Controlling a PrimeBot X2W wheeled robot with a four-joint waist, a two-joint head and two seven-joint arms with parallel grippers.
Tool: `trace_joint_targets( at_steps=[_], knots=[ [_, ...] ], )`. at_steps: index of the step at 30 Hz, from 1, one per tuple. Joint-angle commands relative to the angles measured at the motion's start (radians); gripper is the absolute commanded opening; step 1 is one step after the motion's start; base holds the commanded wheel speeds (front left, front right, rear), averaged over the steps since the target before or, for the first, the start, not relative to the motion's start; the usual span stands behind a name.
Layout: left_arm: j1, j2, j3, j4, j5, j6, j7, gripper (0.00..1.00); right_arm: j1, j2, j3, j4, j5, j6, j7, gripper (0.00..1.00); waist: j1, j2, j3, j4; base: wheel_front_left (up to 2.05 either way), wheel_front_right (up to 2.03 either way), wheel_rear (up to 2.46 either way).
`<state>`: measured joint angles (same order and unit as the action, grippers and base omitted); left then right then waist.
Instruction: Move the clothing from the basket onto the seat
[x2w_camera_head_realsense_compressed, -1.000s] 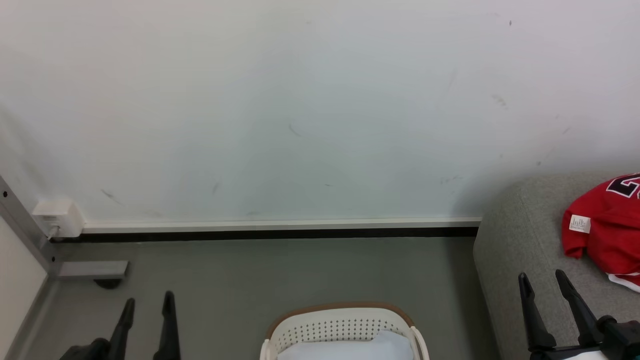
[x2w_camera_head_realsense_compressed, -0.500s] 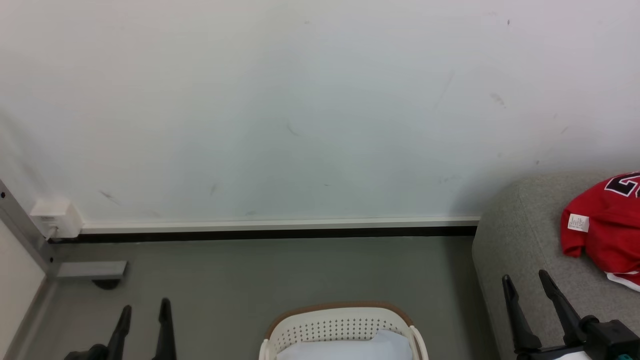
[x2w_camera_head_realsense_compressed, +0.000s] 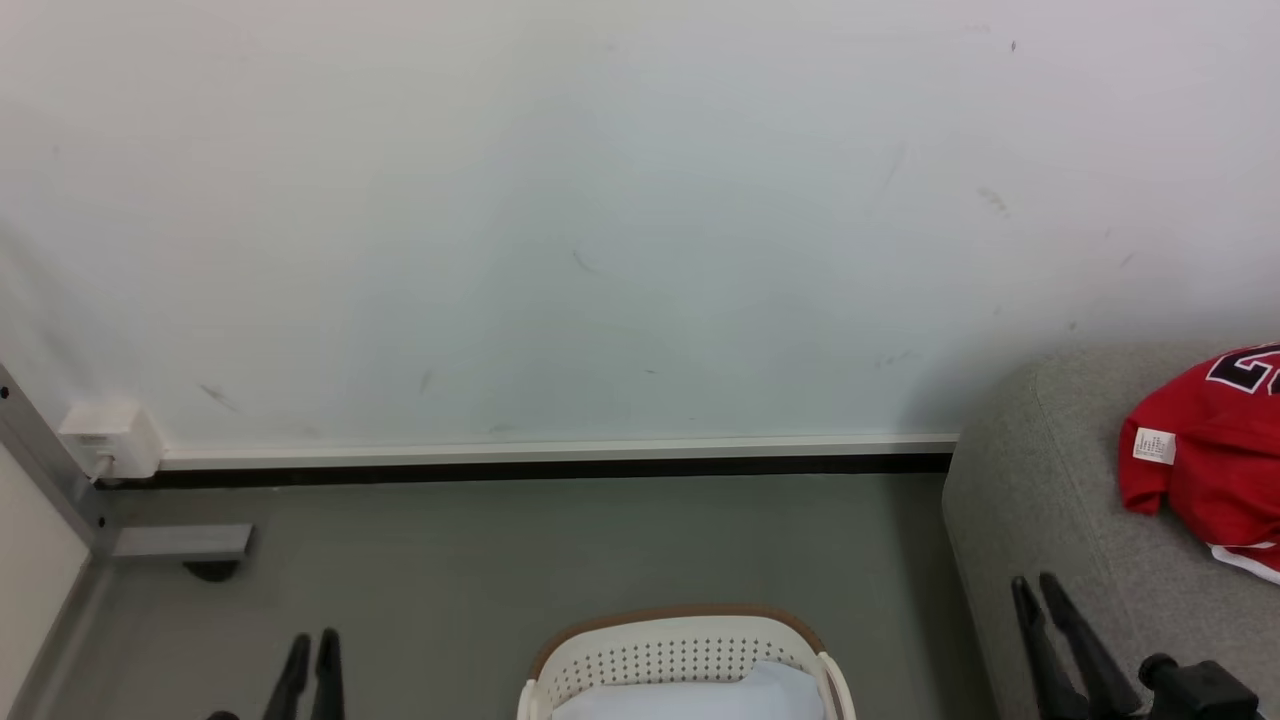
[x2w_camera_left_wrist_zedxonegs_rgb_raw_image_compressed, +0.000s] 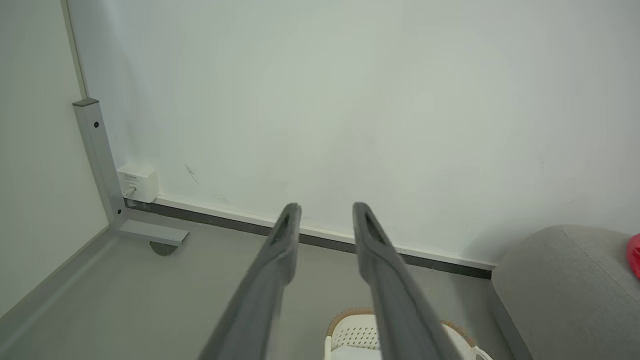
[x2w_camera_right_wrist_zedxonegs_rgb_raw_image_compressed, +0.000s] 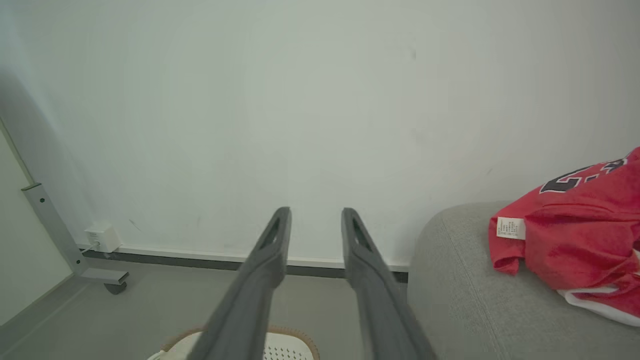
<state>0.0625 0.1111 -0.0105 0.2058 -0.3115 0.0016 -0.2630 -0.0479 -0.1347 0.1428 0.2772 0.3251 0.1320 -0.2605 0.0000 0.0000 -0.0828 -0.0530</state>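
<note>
right gripper (x2w_camera_right_wrist_zedxonegs_rgb_raw_image_compressed: 316, 215): fingers a little apart, nothing between them, sitting low just beside the rounded end of the seat (x2w_camera_right_wrist_zedxonegs_rgb_raw_image_compressed: 465, 300). left gripper (x2w_camera_left_wrist_zedxonegs_rgb_raw_image_compressed: 325, 210): same, slightly parted and empty, over bare floor (x2w_camera_head_realsense_compressed: 450, 580) to the left of the basket (x2w_camera_head_realsense_compressed: 680, 650).

jersey (x2w_camera_right_wrist_zedxonegs_rgb_raw_image_compressed: 575, 235) lies bunched on the seat, well clear of the basket, with its tag side toward the seat's end. I read the move as done.

Risks from here:
1) The right fingers are near the upholstery. A swing to the right could catch the jersey's loose fold and drag it off the rounded edge.
2) pale cloth (x2w_camera_head_realsense_compressed: 700, 697) sits in the basket. A further grab there would put the wrong item on the seat.
3) The jersey runs off the frame edge, so I can't tell how much of it is supported. If a lot overhangs the front, it may slide.
</note>
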Motion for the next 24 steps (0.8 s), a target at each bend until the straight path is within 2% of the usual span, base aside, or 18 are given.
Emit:
trace_joint_targets(
  at_steps=[1,24],
  knots=[
    [0.002,-0.003,-0.001,0.007,-0.003,0.0,0.002,0.0,0.005,0.002,0.0,0.005,0.002,0.0,0.001,0.0,0.0,0.0,0.0,0.0,0.0,0.0,0.0],
    [-0.052,-0.019,0.037,0.015,-0.381,-0.039,0.112,0.0,-0.018,0.026,-0.076,-0.008,0.377,0.0,0.11,0.0,0.0,0.0,0.016,0.01,0.0,0.0,0.0]
  ],
)
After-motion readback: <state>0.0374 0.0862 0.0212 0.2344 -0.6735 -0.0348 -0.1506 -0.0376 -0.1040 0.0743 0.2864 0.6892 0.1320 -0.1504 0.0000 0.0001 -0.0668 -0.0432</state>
